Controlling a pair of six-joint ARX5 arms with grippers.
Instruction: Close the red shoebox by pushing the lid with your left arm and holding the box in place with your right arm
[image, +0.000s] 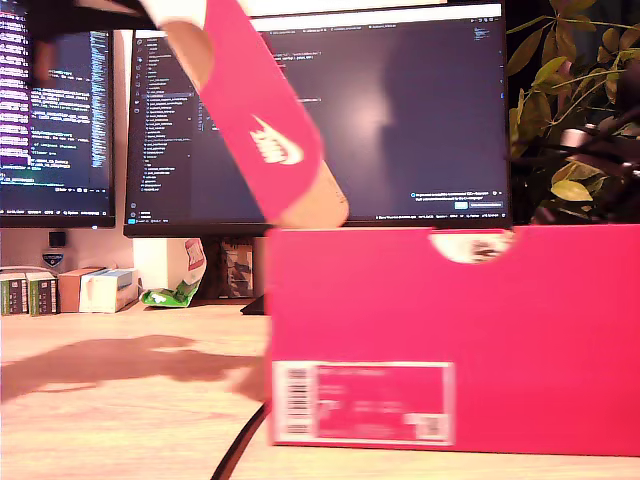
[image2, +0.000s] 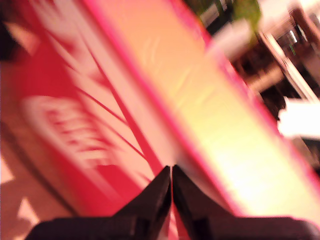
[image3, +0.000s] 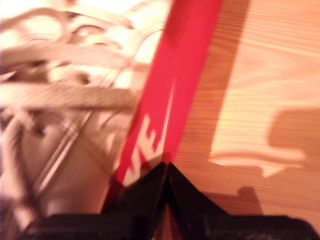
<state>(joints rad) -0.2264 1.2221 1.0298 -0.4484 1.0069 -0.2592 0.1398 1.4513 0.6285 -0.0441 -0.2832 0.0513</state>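
The red shoebox (image: 455, 335) sits on the wooden table (image: 120, 400), filling the exterior view's right, and its lid (image: 262, 120) stands raised at a steep slant above the box's near corner. The first gripper (image2: 171, 172) has its jaws pressed together, tips against the lid's surface. The second gripper (image3: 166, 167), jaws likewise clenched, rests on the box's red wall (image3: 175, 90) with a laced shoe (image3: 65, 85) inside. The danger: the first gripper's tips skate off the slanted lid, or the box slides if the second gripper's bracing slips.
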